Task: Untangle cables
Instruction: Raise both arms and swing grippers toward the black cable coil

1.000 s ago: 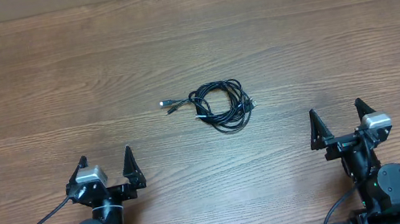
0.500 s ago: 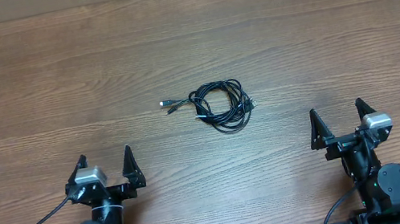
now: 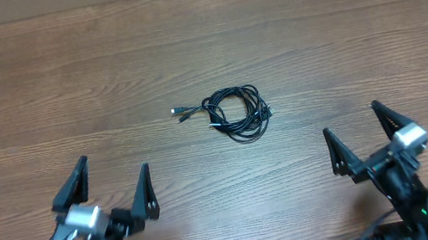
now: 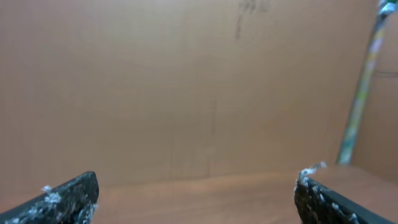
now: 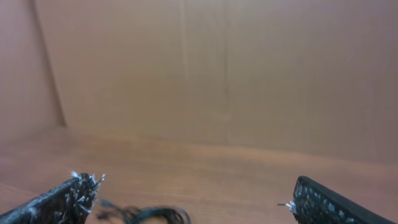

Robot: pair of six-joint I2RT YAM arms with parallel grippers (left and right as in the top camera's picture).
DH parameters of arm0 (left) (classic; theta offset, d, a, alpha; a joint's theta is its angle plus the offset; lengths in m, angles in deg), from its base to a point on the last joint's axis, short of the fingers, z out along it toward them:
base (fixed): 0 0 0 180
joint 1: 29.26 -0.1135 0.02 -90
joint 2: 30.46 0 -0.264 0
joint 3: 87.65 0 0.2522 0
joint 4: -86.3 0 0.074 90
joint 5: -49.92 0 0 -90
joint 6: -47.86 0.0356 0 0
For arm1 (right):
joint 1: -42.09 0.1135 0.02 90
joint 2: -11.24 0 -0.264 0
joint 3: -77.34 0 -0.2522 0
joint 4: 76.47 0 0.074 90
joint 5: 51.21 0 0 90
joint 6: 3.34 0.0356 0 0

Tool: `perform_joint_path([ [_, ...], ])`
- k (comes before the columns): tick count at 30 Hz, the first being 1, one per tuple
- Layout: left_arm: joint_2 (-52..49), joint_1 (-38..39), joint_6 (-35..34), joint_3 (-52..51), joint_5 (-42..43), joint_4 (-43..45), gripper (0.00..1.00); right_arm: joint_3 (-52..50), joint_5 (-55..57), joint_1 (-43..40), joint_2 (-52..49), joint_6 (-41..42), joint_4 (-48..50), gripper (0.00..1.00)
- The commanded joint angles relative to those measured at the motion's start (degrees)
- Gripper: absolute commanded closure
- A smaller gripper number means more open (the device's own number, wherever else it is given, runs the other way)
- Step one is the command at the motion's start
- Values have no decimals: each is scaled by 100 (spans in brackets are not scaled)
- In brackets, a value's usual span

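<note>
Cables [image 3: 235, 114] lie bundled; left end effector [image 3: 113, 165] and right end effector [image 3: 350, 118] both gape, empty.

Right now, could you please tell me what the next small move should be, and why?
Probably bring the right gripper forward and leftward toward the cables. They lie coiled in one bundle, untouched. It and the left gripper both stand open, clear of them, but only the right wrist camera sees the bundle.
</note>
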Motion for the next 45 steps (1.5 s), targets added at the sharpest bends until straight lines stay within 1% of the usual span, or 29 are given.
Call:
perform_joint_path([
  [1, 55, 4, 205, 973, 356, -522, 0, 898, -260, 26, 46, 15, -472, 0],
  [4, 55, 4, 463, 1685, 363, -1064, 0, 1722, -238, 26, 46, -66, -1167, 0],
  [8, 52, 4, 697, 2415, 358, -1554, 0, 2605, -232, 26, 44, -337, -1836, 0],
  [13, -87, 4, 741, 3025, 363, -1921, 0, 3447, 103, 26, -17, -334, -2452, 0],
  [16, -492, 4, 745, 3425, 398, -2297, 0, 3812, 153, 26, -188, -334, -2625, 0],
  [19, -1115, 4, 837, 3906, 713, -2723, 0, 4164, 149, 26, -514, -330, -2835, 0],
  [23, -2258, 4, 1045, 4817, 1392, -3543, 0, 4839, 149, 26, -1270, -332, -3534, 0],
  [27, -3552, 4, 1357, 5928, 1899, -4769, 0, 5643, 101, 26, -2262, -332, -4452, 0],
  [31, -4848, 4, 1574, 7010, 1926, -6229, 0, 6627, -240, 26, -3462, -332, -5552, 0],
  [34, -5711, 4, 1681, 7560, 1926, -7160, 0, 7239, -531, 26, -4319, -332, -6304, 0],
  [35, -6015, 4, 1676, 7705, 1928, -7477, 0, 7436, -667, 26, -4629, -332, -6572, 0],
  [38, -6636, 4, 1652, 7827, 1928, -8059, 0, 7729, -992, 26, -5289, -330, -7053, 0],
  [45, -8013, 4, 1611, 7825, 1899, -8811, 0, 7744, -2031, 26, -6673, -264, -7571, 0],
])
